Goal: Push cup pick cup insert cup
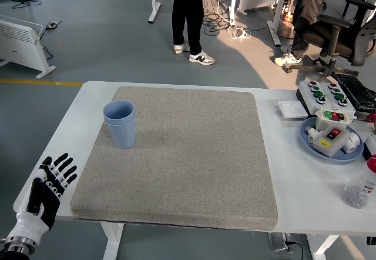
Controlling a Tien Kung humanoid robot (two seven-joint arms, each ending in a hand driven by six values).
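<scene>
Two light blue cups stand nested, one inside the other, upright on the left part of the grey mat. My left hand is at the table's lower left corner, fingers spread and holding nothing, well below and left of the cups. My right hand is not in view.
A blue plate with a button box lies at the right edge. A control panel with green and red buttons is behind it, and a clear bottle stands at the far right. A person's legs are beyond the table.
</scene>
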